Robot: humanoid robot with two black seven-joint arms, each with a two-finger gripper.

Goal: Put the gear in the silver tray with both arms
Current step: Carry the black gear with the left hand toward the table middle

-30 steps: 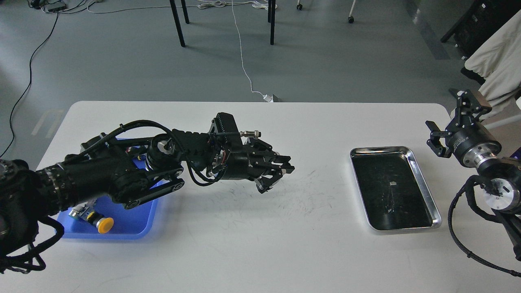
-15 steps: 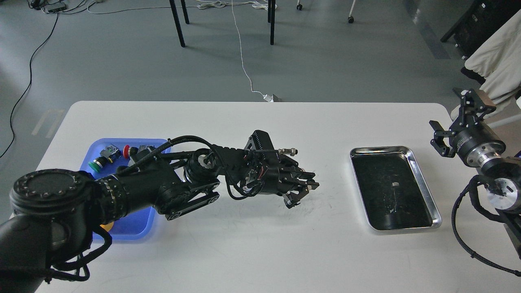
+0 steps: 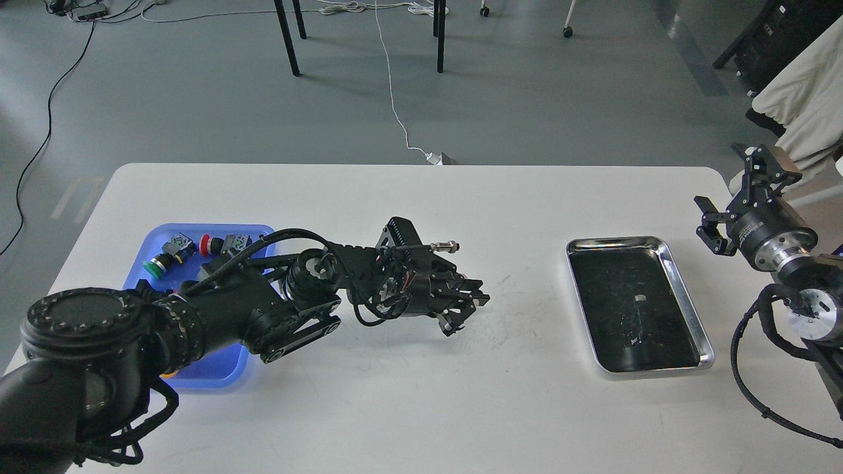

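- The silver tray (image 3: 686,297) is seen lying flat on the right part of the white tabletop (image 3: 408,395), its dark bottom bare apart from a small pale speck.
- The left gripper (image 3: 466,311) is held low over the middle of the tabletop, well apart from the silver tray and pointing toward it. Whether its dark fingers are parted or closed on anything cannot be told.
- The left arm (image 3: 263,316) is stretched from the lower left across a blue plastic tray (image 3: 217,368), part of which is covered by it.
- In the far end of the blue plastic tray, a green push button (image 3: 157,265) and a red push button (image 3: 208,245) are seen lying side by side.
- The right gripper (image 3: 734,197) is held off the right edge of the tabletop, beyond the silver tray, with its fingers spread and nothing between them.
- No gear can be made out in the silver tray.
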